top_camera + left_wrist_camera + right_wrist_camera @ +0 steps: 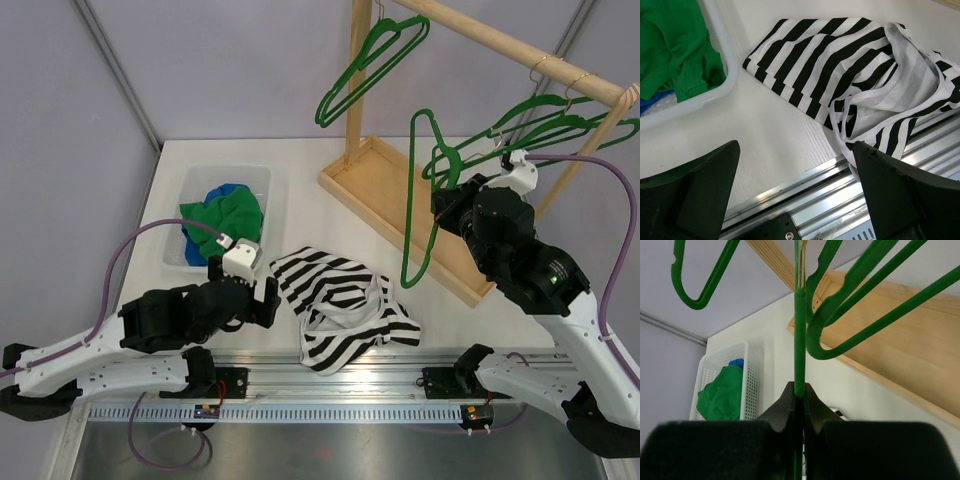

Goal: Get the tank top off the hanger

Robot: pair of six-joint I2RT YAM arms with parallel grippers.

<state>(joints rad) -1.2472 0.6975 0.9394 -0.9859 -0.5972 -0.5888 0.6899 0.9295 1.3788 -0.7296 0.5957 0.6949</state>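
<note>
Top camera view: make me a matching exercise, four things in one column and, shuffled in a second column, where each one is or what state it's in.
Column one
1. striped tank top
2. green hanger off the rail
3. green garment
4. left gripper

Column two
A. inside the white bin
B. clamped in the right gripper
C. open and empty
D. lying crumpled on the table

Pairs: 1-D, 2-B, 3-A, 4-C

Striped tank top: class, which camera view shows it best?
Top external: the whole striped tank top lies crumpled on the table. The left wrist view crops one edge; the right wrist view misses it entirely.
</note>
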